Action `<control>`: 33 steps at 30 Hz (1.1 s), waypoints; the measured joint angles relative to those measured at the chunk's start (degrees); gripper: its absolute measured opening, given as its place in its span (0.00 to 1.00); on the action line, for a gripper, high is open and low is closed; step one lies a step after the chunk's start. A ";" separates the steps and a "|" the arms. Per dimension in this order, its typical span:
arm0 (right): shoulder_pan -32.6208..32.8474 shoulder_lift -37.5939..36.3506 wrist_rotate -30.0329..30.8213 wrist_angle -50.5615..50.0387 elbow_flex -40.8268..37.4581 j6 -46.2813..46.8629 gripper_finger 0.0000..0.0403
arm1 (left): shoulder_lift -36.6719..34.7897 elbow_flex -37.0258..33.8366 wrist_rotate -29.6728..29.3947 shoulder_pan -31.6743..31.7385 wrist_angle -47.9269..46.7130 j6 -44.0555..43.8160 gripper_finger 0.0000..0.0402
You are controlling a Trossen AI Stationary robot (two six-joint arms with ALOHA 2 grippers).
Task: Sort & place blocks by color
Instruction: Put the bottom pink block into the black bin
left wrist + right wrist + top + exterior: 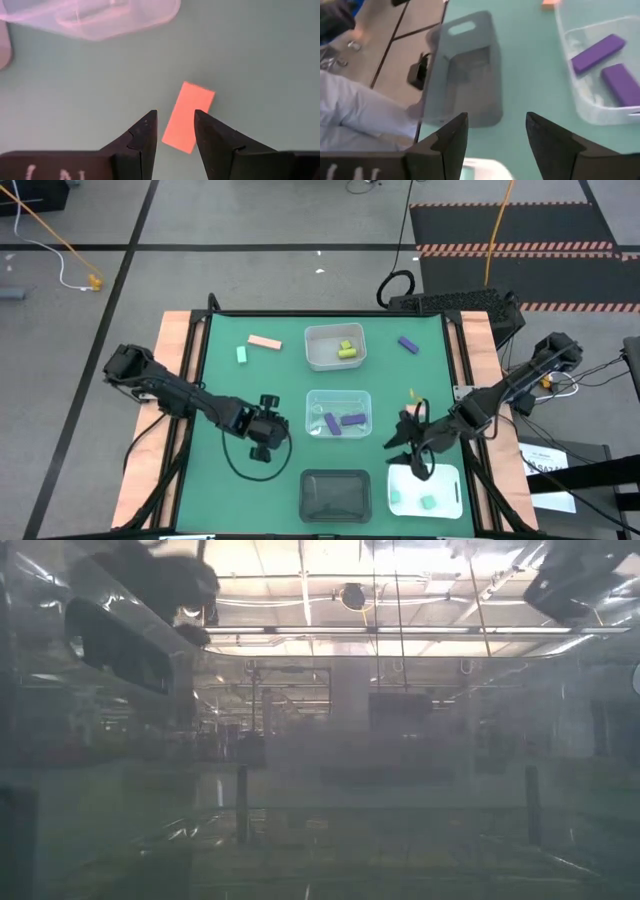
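Observation:
My left gripper [263,442] [175,112] is over the table's near left part, partly open above a salmon-orange block [189,117]. My right gripper [410,452] [496,116] hangs open and empty above the near right, by the white tray [425,490], which holds mint blocks. On the table lie two salmon blocks [265,342], a mint block [241,354] and a purple block [407,344]. The far clear tray [335,345] holds yellow-green blocks. The middle clear tray [338,415] holds purple blocks [597,52]. My left gripper doesn't hold the orange block between its two fingers. The fingers slant down from above. The block lies past the fingertips, skewed to one side, flat on the green table.
A black tray [335,493] [465,75] stands at the near edge between my two grippers. A small yellow piece [411,394] on my right arm shows right of the middle tray. Bare green surface lies around the left gripper. The low view is hazy and shows only the arms' dark shapes at the top.

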 joint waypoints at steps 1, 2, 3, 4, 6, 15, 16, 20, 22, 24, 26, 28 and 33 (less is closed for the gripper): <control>-0.71 0.00 0.05 0.19 0.00 0.10 0.47 | 0.14 -0.15 0.04 0.26 -0.48 0.29 0.33; -1.39 0.00 0.06 0.23 0.00 0.42 0.47 | 0.17 -0.17 0.10 0.38 -0.64 0.31 0.33; -2.05 0.00 0.06 0.27 0.00 0.89 0.47 | 0.47 -0.12 0.24 0.61 0.22 0.31 0.33; -2.70 0.02 0.06 0.31 0.00 1.12 0.47 | 0.90 0.02 0.80 0.81 0.99 0.36 0.33; -3.79 0.03 0.08 0.48 0.00 1.16 0.47 | 1.66 -0.14 1.52 0.83 0.60 0.98 0.33; -7.48 0.12 1.65 1.12 0.02 1.28 0.47 | 5.25 -0.11 1.87 0.56 3.69 -0.78 0.33; -7.70 0.11 1.76 1.28 0.05 1.28 0.47 | 5.87 -0.06 1.79 0.41 4.58 -0.70 0.33; -8.19 0.13 1.70 1.85 0.07 1.28 0.47 | 6.96 -0.17 1.38 0.04 4.83 0.36 0.33; -8.25 0.15 1.71 1.93 0.07 1.28 0.47 | 7.64 0.05 1.39 0.17 6.07 1.06 0.33; -8.28 0.13 1.73 2.56 0.09 1.13 0.47 | 7.69 -0.15 1.34 0.24 5.51 1.86 0.33; -8.28 0.15 1.74 2.55 0.07 0.97 0.47 | 8.36 -0.01 1.61 0.17 7.20 2.49 0.33; -8.28 0.13 1.80 3.16 0.09 0.89 0.47 | 8.42 -0.16 1.96 0.15 6.51 2.48 0.33; -8.30 0.13 3.25 3.22 0.09 1.15 0.47 | 8.91 -0.09 1.38 0.11 8.91 0.65 0.33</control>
